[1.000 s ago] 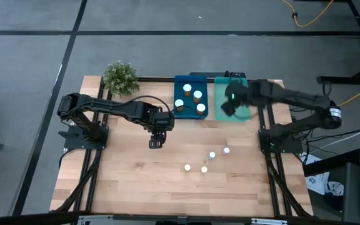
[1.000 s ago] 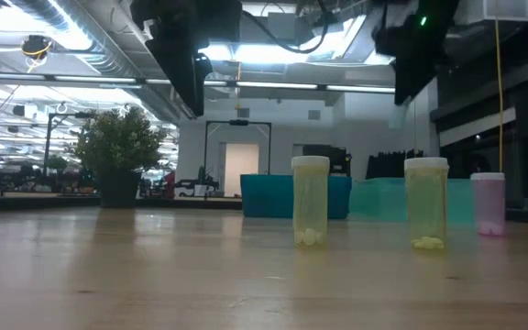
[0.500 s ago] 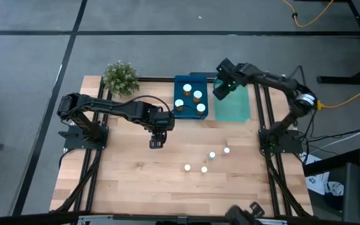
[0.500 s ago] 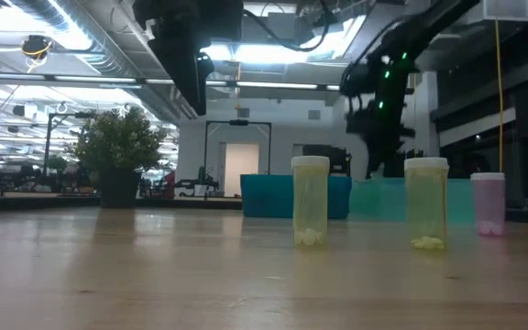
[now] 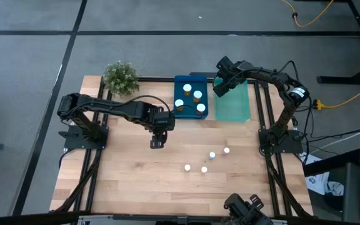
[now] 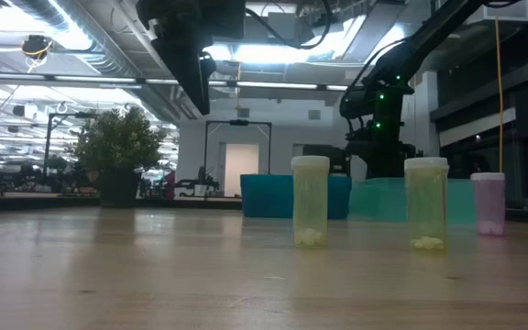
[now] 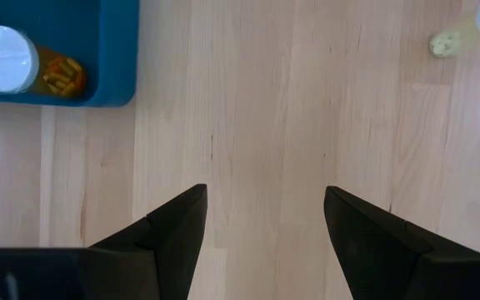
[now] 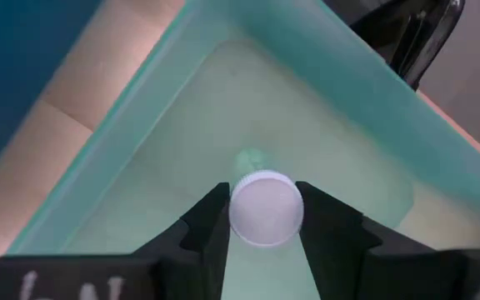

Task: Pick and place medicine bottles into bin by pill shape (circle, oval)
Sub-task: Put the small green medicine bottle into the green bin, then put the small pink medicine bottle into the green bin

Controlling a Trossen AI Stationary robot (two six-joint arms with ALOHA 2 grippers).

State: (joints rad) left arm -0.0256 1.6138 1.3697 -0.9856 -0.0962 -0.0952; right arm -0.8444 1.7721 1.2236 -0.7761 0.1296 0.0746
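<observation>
One pale bottle (image 8: 265,208) now hangs inside your teal bin (image 8: 323,75); the right end effector (image 8: 262,218), moved there, is clamped on it, release next.

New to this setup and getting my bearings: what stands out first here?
The right gripper holds a white-capped bottle between its fingers over the teal tray. Beside that, the blue tray holds four amber bottles. The left gripper hovers open above bare table.

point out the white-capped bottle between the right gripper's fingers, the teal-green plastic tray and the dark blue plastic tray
white-capped bottle (image 8: 265,209), right wrist view, centre of its cap
teal-green plastic tray (image 8: 223,133), right wrist view, bare floor
dark blue plastic tray (image 5: 181,84), high view, bare floor near a far corner
</observation>
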